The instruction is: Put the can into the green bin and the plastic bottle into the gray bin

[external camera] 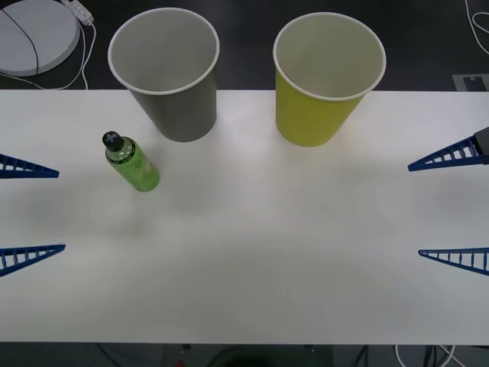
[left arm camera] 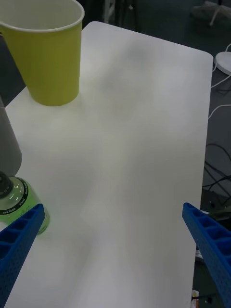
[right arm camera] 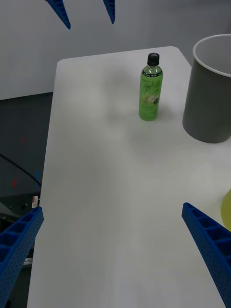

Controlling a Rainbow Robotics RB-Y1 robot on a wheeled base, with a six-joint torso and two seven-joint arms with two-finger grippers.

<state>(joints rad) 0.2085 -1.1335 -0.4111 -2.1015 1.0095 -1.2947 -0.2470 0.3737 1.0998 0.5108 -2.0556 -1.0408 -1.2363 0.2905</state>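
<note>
The plastic bottle (external camera: 134, 164) stands upright on the left part of the white table, in front of and slightly left of the gray bin (external camera: 176, 99). To the right of that bin, along the table's back edge, is the green bin (external camera: 317, 107). Both bins stand upright with pale insides and nothing visible in them. My left gripper (external camera: 61, 209) is open at the left edge, the bottle (left arm camera: 14, 202) just beyond one finger. At the right edge my right gripper (external camera: 413, 209) is open too, far from the bottle (right arm camera: 150, 91). The can is out of view.
The white table (external camera: 244, 267) is bare across its middle and front. Behind its back left corner, off the table, lies a round white disc (external camera: 34, 34) with a cable. Dark floor surrounds the table.
</note>
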